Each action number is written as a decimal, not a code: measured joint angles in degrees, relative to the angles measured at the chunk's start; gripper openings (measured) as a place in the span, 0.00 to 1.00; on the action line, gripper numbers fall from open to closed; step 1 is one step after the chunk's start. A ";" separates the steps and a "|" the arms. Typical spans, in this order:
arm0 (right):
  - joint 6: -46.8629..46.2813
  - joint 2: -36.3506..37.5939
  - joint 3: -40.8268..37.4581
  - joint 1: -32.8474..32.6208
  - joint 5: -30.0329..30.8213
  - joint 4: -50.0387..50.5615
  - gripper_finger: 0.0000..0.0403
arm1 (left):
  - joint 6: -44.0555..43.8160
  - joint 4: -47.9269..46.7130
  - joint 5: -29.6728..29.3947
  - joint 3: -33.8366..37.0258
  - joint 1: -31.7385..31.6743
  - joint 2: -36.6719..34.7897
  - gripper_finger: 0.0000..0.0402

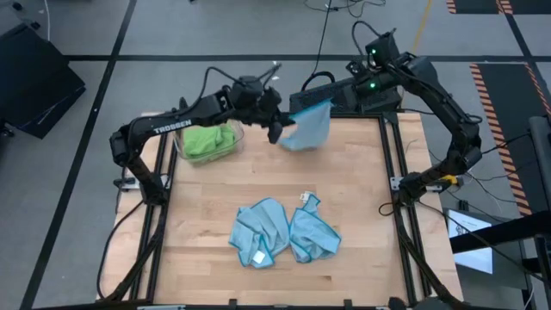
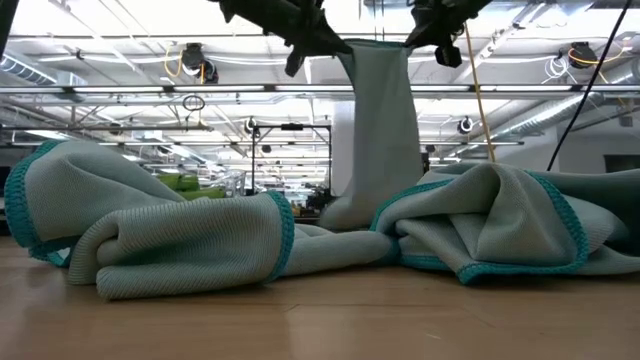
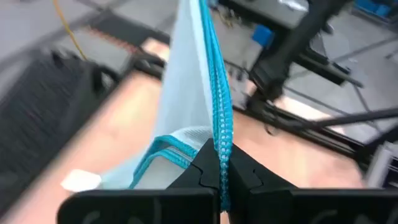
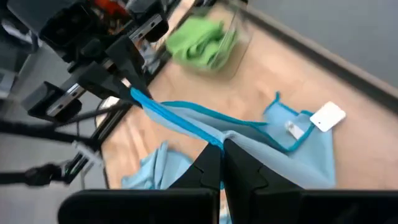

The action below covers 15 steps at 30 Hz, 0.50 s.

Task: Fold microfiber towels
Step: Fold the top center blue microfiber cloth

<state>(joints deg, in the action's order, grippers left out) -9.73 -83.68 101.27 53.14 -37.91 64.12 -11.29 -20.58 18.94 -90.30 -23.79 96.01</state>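
Above the table's far edge, the left gripper (image 1: 277, 127) and right gripper (image 1: 325, 100) each pinch a corner of one blue towel (image 1: 308, 129), fingers clamped tight, likely stretching it flat for folding.

High view looks straight down on the desk (image 1: 258, 181); low view looks level across it; wrist views share the hanging blue towel (image 3: 193, 93).

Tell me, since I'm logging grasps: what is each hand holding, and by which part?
Both hold one light blue towel in the air by its teal-stitched top edge: the left hand pinches one end, the right hand the other.
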 joint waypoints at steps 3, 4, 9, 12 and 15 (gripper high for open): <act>0.64 0.00 0.00 -1.75 -0.90 2.79 0.00 | -2.01 -3.52 -0.55 0.00 2.81 0.00 0.01; 1.33 0.02 0.00 -2.31 -0.92 4.02 0.00 | -2.39 -4.99 -1.43 -0.02 3.79 0.00 0.01; 4.21 -0.04 -2.25 -5.22 -1.40 7.06 0.00 | -2.66 -10.78 -5.21 1.00 8.43 -0.04 0.01; 4.39 -0.07 -5.36 -7.19 -1.38 8.96 0.00 | -4.48 -11.27 -5.53 2.70 10.48 0.04 0.01; 4.75 0.04 -9.68 -10.51 -1.40 11.45 0.00 | -6.65 -11.75 -5.43 3.45 12.49 0.04 0.01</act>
<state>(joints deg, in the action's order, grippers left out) -4.98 -83.64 91.60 42.63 -39.31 75.57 -17.94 -32.33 13.51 -86.85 -11.30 96.05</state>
